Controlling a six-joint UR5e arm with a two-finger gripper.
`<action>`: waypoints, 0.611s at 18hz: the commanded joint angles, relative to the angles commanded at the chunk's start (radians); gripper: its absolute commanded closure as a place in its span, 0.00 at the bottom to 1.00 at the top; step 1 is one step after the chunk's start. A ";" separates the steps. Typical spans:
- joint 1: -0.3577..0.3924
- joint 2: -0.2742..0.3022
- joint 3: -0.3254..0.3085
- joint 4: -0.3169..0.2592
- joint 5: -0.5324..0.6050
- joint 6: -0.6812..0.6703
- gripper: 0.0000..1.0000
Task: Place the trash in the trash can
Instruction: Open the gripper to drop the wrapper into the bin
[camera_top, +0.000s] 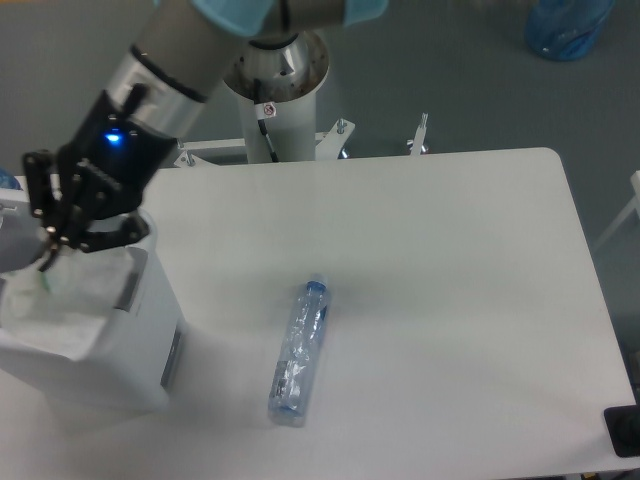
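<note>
The claw (47, 262) hangs over the trash can's (150, 340) opening, pinching the clear packet (62, 305), which dangles from it into the bin. The crushed bottle (297, 352) lies well apart on the desk (450, 300), to the claw's right in the camera view.

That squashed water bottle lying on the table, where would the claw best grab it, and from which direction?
Probably from straight above, across the middle of the bottle. It lies flat on the table with open space on both long sides, so the fingers could close across its narrow, crushed width rather than along its length.
</note>
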 joint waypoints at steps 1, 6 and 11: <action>0.000 0.005 -0.003 0.008 0.000 0.006 0.10; 0.000 0.014 -0.005 0.009 0.000 0.011 0.00; 0.002 0.003 -0.003 0.006 0.018 0.011 0.00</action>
